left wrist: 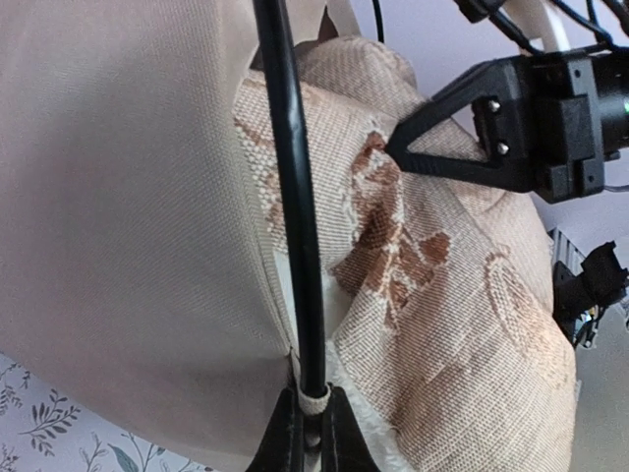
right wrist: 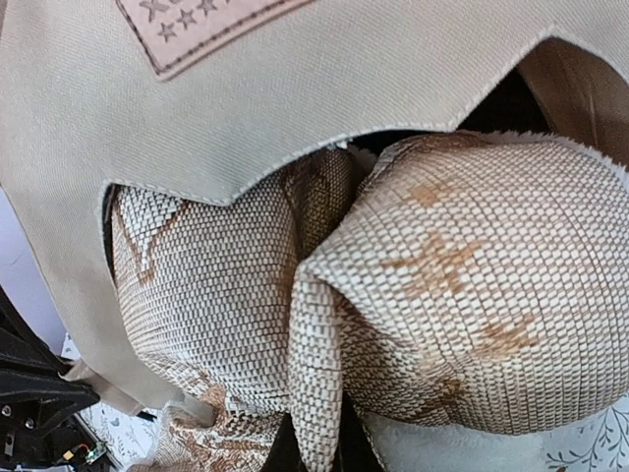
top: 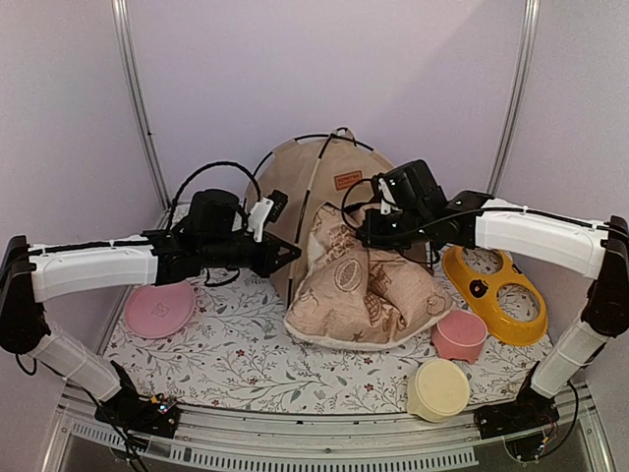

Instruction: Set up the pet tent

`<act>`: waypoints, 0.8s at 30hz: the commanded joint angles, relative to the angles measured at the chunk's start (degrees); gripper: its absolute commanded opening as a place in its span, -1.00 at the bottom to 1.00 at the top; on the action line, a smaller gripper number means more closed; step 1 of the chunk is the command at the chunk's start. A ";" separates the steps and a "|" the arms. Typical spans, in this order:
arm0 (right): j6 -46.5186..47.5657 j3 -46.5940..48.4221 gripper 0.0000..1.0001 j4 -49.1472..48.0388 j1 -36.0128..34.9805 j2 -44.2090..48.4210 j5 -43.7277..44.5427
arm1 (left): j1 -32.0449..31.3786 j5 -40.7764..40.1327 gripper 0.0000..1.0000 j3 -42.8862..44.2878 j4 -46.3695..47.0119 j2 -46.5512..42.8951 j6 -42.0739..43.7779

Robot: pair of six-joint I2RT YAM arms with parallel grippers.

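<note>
Pink plate [top: 157, 310] lies on the floral mat [top: 226, 354], outboard of the left arm and well apart from its tip; not involved.

Left pincer [top: 291, 254]: jaws together, clamped on the black pole [left wrist: 295, 197] at a pale band partway along it. The pole rises straight up from the fingers along the tent's front seam. Tan fabric is to the pincer's left, cushion to its right.

Pet tent [top: 295, 182]: stands directly ahead of both pincers, between them, at the back of the mat. The dome is up, the poles are arched over it, and the label patch [right wrist: 197, 29] faces forward. No pom-pom visible.

Cushion [top: 369, 290]: bunched and folded, its top tucked under the cut edge of the doorway [right wrist: 324, 147], the bulk slumped outward onto the mat below the right pincer.

Right pincer [left wrist: 398, 147]: jaws together; in the wrist view a ridge of cushion runs down into them, so it reads as clamped on a fold of cushion, just under the doorway edge.

Pink bowl [top: 459, 334], cream tub [top: 438, 388] and yellow holder [top: 460, 265] sit beneath and beyond the right arm, apart from the pincer.

Progress, judged:
- Frame looks erected; pole end possibly not yet seated, socket hidden.
- Cushion only partly in.
- Remaining: feed the cushion through, flatten it inside, release both grips.
</note>
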State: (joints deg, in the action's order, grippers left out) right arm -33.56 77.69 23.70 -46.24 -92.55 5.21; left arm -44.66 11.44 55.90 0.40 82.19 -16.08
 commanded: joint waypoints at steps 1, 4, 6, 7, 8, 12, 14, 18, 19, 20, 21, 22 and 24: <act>0.80 -1.34 -1.00 -11.34 0.05 1.06 1.40 | -1.08 10.23 -1.00 -1.23 3.47 -2.24 2.44; 1.36 -1.62 -1.00 -11.85 0.29 0.96 8.58 | -1.11 13.49 -1.00 -1.65 3.77 -3.05 2.69; 2.60 -2.19 -1.00 -12.93 0.58 0.32 11.70 | -1.07 14.71 -1.00 -1.94 3.49 -3.78 2.93; 3.32 -2.70 -1.00 -13.80 0.74 -0.11 12.19 | -1.06 15.13 -1.00 -2.14 3.51 -4.30 2.97; 3.92 -3.38 -1.00 -15.09 0.77 -0.53 12.23 | -1.01 15.35 -1.00 -2.56 3.73 -4.81 2.98; 5.50 -5.76 -1.00 -19.00 0.52 -2.48 11.31 | -0.40 15.42 -1.00 -4.09 4.69 -6.59 2.39; 5.67 -6.37 -0.99 -19.97 0.52 -3.14 10.79 | 0.07 14.70 -1.00 -4.83 5.33 -6.94 1.52; 7.62 -5.64 -0.45 -19.50 0.01 -2.40 6.19 | 1.00 7.48 -1.00 -4.98 3.33 -6.39 -0.71; 8.46 -4.95 -0.27 -18.28 -0.28 -2.11 5.22 | 1.26 6.14 -1.00 -4.89 2.61 -6.12 -1.05; 8.67 -4.13 -0.12 -16.81 -0.61 -1.84 4.54 | 1.28 5.15 -1.00 -4.84 2.06 -5.81 -1.28; 8.76 -3.49 0.02 -15.44 -0.88 -1.39 4.05 | 1.38 4.41 -1.00 -4.84 1.65 -5.61 -1.51; 8.84 -3.07 0.14 -13.91 -1.10 -0.88 3.51 | 1.35 3.69 -1.00 -4.90 1.38 -5.36 -1.70; 8.48 -2.99 0.38 -11.52 -1.13 0.75 2.60 | 1.57 2.37 -1.00 -5.09 0.82 -5.22 -2.24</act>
State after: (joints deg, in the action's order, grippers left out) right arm -25.63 72.20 9.91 -46.54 -95.55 10.74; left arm -43.77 17.56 50.63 0.78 76.84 -16.78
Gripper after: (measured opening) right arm 0.614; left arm 0.039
